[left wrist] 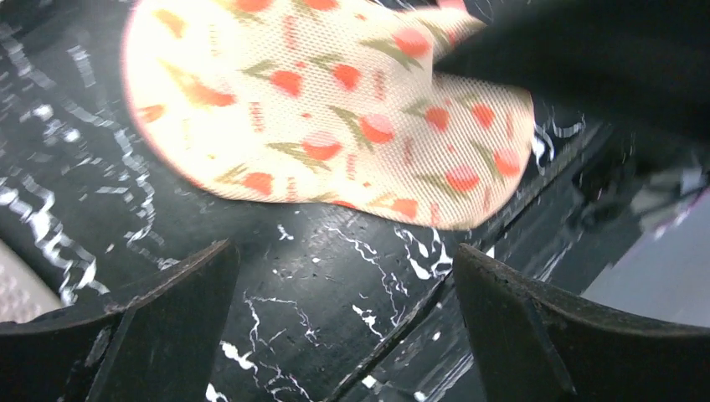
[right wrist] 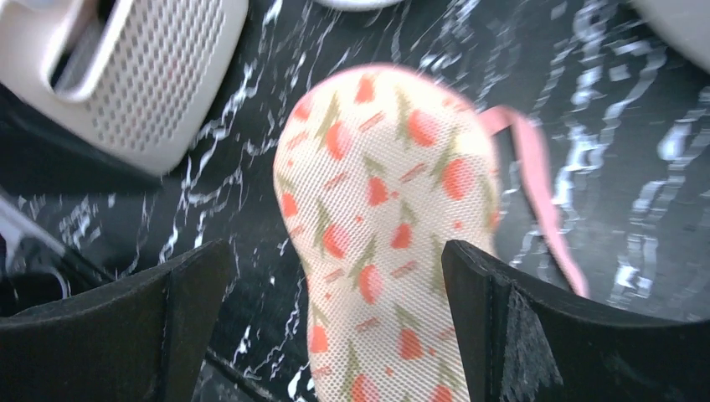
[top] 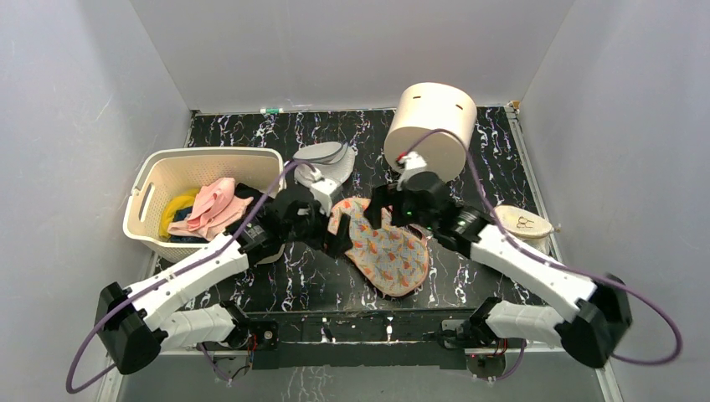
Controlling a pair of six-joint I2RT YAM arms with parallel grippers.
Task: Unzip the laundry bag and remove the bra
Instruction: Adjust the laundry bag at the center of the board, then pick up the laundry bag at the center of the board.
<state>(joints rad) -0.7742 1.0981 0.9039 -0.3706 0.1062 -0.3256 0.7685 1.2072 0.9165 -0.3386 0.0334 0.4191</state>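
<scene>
The laundry bag [top: 387, 249], a peanut-shaped beige case with red-orange flowers, lies flat in the middle of the black marbled table [top: 251, 280]. My left gripper [top: 333, 240] hovers open at the bag's left edge. In the left wrist view the bag [left wrist: 335, 109] lies beyond that gripper [left wrist: 347, 285], and only table shows between its fingers. My right gripper [top: 381, 203] is open over the bag's upper end. In the right wrist view this gripper [right wrist: 336, 268] straddles the flowered mesh [right wrist: 377, 193]. A pink strip [right wrist: 536, 167] curves off the bag's right side. The bra is hidden.
A white basket [top: 209, 153] of clothes stands at the left and also shows in the right wrist view [right wrist: 142, 75]. A round grey-white mesh bag [top: 331, 159] lies behind the case. A cream cylinder [top: 429, 126] stands at the back, and a cream pouch [top: 523, 224] lies at the right.
</scene>
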